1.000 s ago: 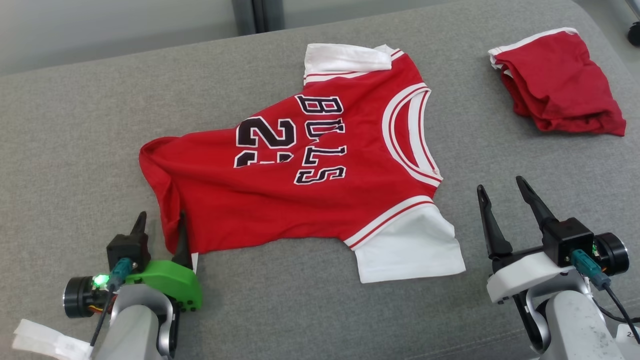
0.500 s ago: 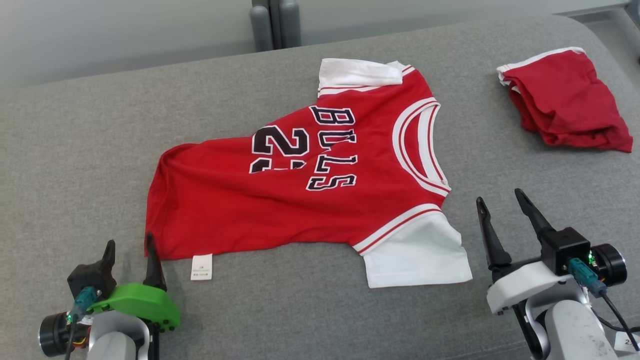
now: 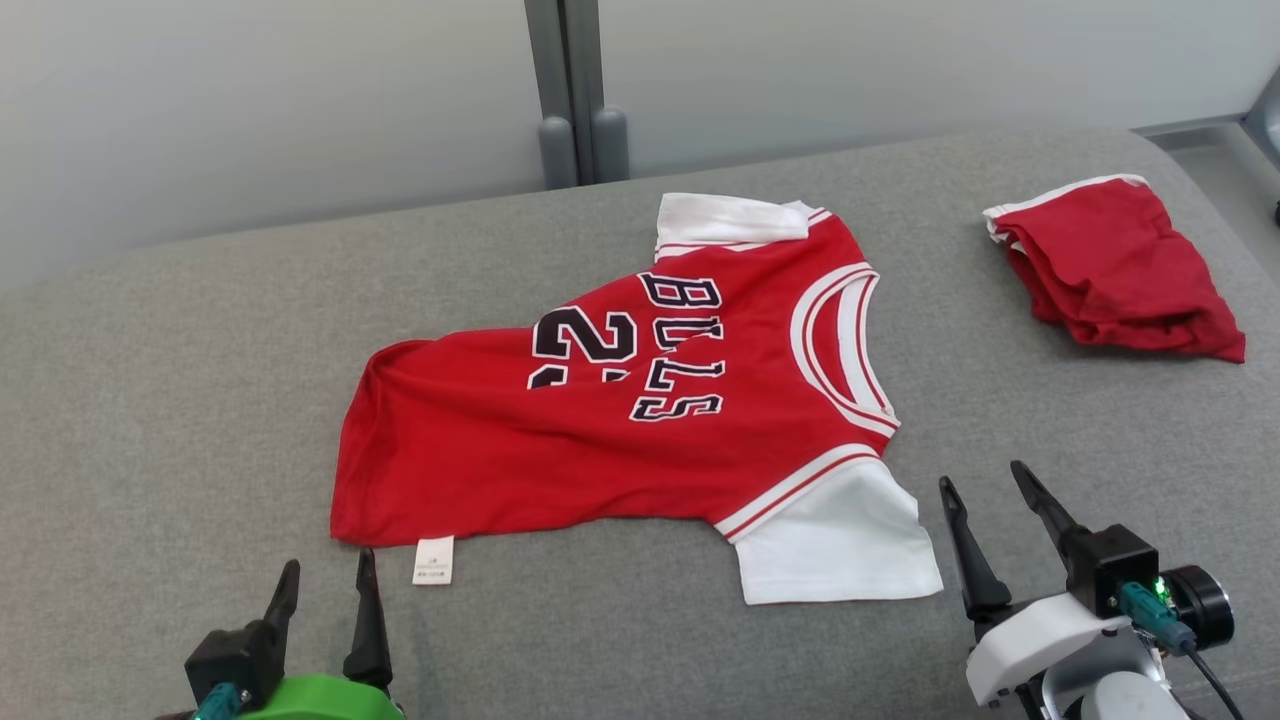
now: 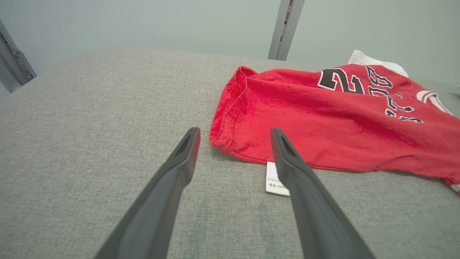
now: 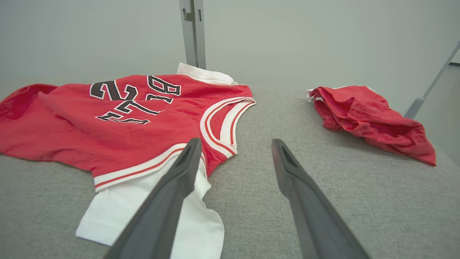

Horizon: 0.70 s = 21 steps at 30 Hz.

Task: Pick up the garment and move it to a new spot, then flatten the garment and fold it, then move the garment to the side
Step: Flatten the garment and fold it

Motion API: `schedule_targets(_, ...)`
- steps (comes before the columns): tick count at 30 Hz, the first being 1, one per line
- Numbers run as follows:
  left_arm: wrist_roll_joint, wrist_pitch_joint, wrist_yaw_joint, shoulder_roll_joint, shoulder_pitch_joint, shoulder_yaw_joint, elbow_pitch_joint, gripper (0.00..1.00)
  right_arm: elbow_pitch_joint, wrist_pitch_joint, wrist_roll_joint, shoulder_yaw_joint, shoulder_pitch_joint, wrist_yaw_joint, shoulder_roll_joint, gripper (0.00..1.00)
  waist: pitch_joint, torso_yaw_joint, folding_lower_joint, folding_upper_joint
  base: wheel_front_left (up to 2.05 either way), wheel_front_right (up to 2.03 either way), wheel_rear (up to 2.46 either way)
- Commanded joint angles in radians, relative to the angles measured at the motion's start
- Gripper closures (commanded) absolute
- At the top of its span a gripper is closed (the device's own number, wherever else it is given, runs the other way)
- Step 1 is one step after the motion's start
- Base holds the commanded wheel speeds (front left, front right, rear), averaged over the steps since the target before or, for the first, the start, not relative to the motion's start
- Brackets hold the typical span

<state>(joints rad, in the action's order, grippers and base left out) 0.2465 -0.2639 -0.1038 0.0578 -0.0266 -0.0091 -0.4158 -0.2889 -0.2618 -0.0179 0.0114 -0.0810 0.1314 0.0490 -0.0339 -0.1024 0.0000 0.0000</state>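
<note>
Head view shows our left gripper (image 3: 328,560) and right gripper (image 3: 982,474) open, empty, near the cushion's (image 3: 200,400) front edge, so let's pull the shirt (image 3: 600,450) flat gently.

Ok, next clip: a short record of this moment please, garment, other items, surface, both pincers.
garment: red jersey, spread face up, collar toward the robot's right, not folded
label: white tag poking out at the near hem corner
other item: red shorts, bunched, far right, apart from the jersey
surface: grey cushion
left pincer: open, empty, just short of the hem corner
right pincer: open, empty, beside the near white sleeve
</note>
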Motion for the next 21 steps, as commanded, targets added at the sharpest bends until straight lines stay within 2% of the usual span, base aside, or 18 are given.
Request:
schedule_targets(1,0.012,0.000,-0.004,0.000,0.022,-0.004,0.018,0.00,-0.004,-0.004,-0.010,-0.004,0.017,-0.002,0.003,0.00,0.033,0.006,0.0000,0.0000,0.00,0.00,0.00)
schedule_targets(11,0.061,0.000,-0.007,-0.006,0.085,-0.047,0.085,0.00,-0.028,-0.004,-0.062,-0.027,0.056,-0.002,0.003,0.00,0.056,0.000,0.0000,0.0000,0.00,0.00,0.00)
schedule_targets(21,0.071,0.000,-0.001,-0.006,0.077,-0.062,0.100,0.00,-0.041,-0.004,-0.063,-0.037,0.037,-0.002,0.003,0.00,0.045,-0.002,0.0000,0.0000,0.00,0.00,0.00)
